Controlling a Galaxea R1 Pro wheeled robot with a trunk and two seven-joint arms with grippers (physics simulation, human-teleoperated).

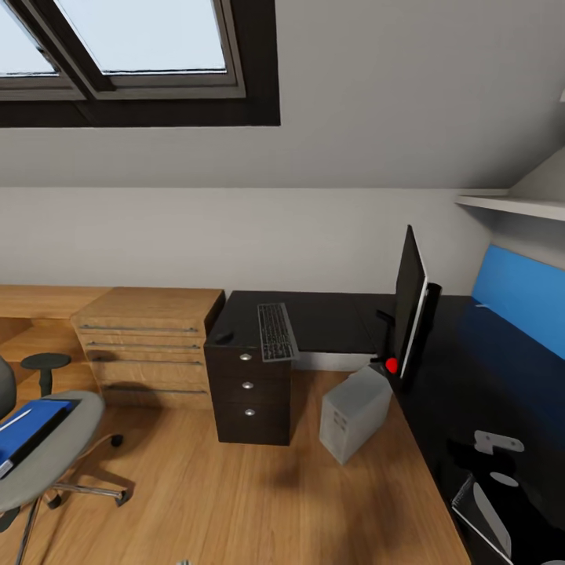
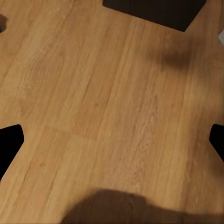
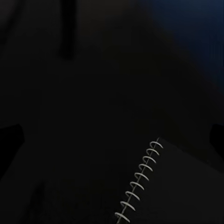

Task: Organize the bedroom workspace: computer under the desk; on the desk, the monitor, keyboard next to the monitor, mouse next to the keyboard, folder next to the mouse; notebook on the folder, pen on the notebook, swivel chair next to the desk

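The black-topped desk (image 1: 329,318) runs along the wall and down the right side. Edge-on at its corner stands the monitor (image 1: 410,302), and the keyboard (image 1: 276,331) lies over the drawer unit with the small black mouse (image 1: 224,337) to its left. On the floor by the desk sits the grey computer (image 1: 355,412), tilted. At lower left, the swivel chair (image 1: 55,463) carries the blue folder (image 1: 31,428) with a thin pale stick on it, perhaps the pen (image 1: 16,417). A spiral notebook (image 3: 177,186) lies on the desk under my open right gripper (image 3: 112,140). My left gripper (image 2: 112,144) hangs open over the floor.
Light oak drawers (image 1: 149,337) stand left of the dark drawer unit (image 1: 248,392). A small black armrest (image 1: 45,362) is on the chair. A blue back panel (image 1: 518,294) and a white shelf (image 1: 510,205) are on the right. Wood floor (image 2: 102,93) lies between chair and desk.
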